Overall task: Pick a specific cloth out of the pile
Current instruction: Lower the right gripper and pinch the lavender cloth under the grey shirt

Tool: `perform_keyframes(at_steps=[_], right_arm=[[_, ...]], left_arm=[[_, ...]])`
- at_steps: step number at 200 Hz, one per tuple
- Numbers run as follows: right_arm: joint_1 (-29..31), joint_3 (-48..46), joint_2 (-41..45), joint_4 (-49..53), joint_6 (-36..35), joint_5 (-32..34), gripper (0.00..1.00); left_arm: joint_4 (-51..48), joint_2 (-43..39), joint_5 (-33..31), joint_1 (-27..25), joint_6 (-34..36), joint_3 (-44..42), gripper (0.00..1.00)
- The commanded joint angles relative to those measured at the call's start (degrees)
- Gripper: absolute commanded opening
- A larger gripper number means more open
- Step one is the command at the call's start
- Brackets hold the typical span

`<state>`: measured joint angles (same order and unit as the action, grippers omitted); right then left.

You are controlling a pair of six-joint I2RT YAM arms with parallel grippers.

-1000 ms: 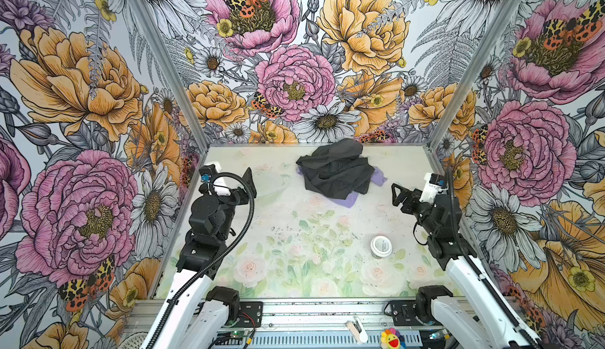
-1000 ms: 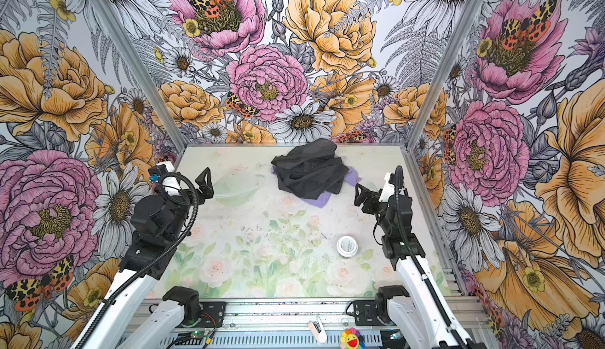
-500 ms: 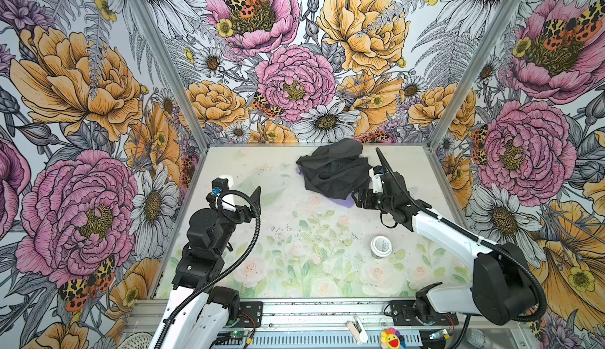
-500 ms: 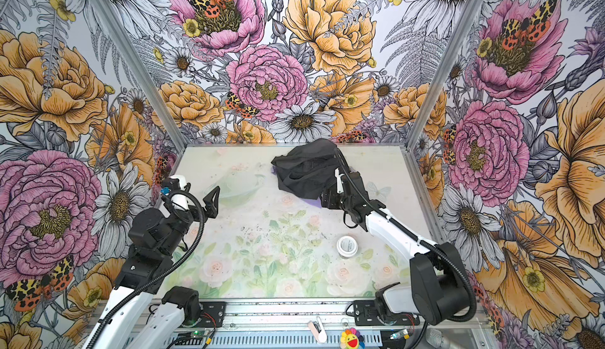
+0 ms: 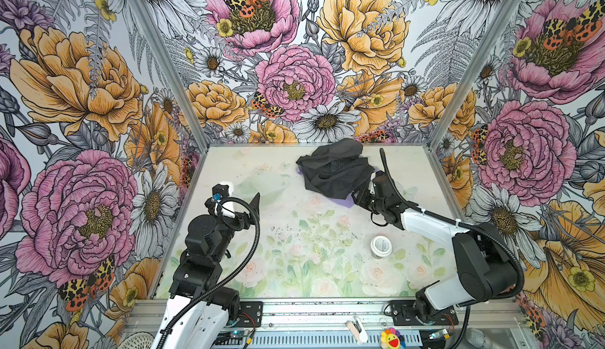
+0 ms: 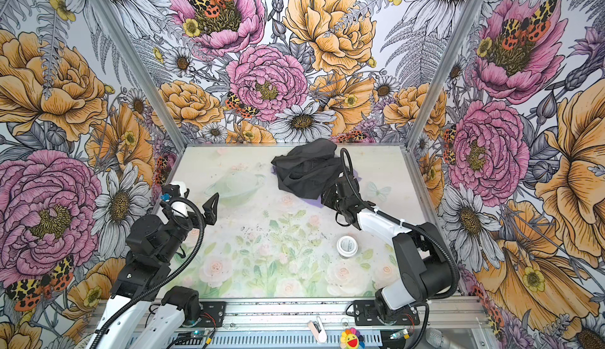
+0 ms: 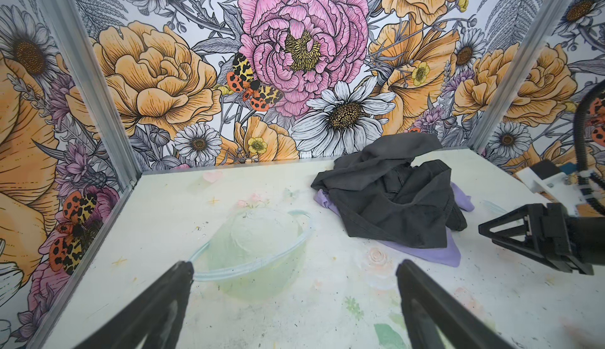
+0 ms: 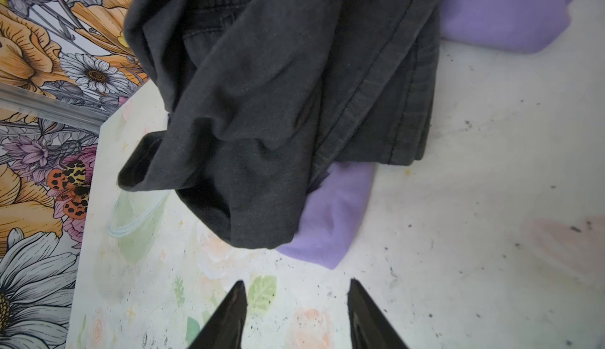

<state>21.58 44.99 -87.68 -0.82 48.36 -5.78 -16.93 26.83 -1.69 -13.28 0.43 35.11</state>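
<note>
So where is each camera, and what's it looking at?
Both top views: up high, looking down on table, left arm, right arm, pile.
Left wrist: on left arm, facing the pile; left pincer shows, open.
Right wrist: on right arm, close to the lavender cloth; right pincer shows.
Both wrist views share pile and cloth.

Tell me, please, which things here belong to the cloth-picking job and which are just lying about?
Job: lavender cloth, partly under the dark pile; right pincer, open just short of the cloth.
Lying about: white-lidded jar; smiling flower toy.
</note>
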Motion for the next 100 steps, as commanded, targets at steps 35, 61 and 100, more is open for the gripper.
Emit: perform_keyframes(at_steps=[35, 61, 100], right_arm=[[0.42, -1.32, -5.12, -8.36, 8.24, 1.56, 0.47], [0.36, -0.64, -7.42, -8.94, 8.86, 1.65, 0.46], [0.05, 0.71, -9.08, -8.95, 8.86, 2.17, 0.44]], left_arm=[[-0.73, -0.11, -0.85, -0.34, 1.75, -0.84, 0.99], [-0.74, -0.29, -1.05, -0.34, 2.18, -0.92, 0.99], [-0.74, -0.64, -1.12, -0.26, 2.25, -1.01, 0.99]])
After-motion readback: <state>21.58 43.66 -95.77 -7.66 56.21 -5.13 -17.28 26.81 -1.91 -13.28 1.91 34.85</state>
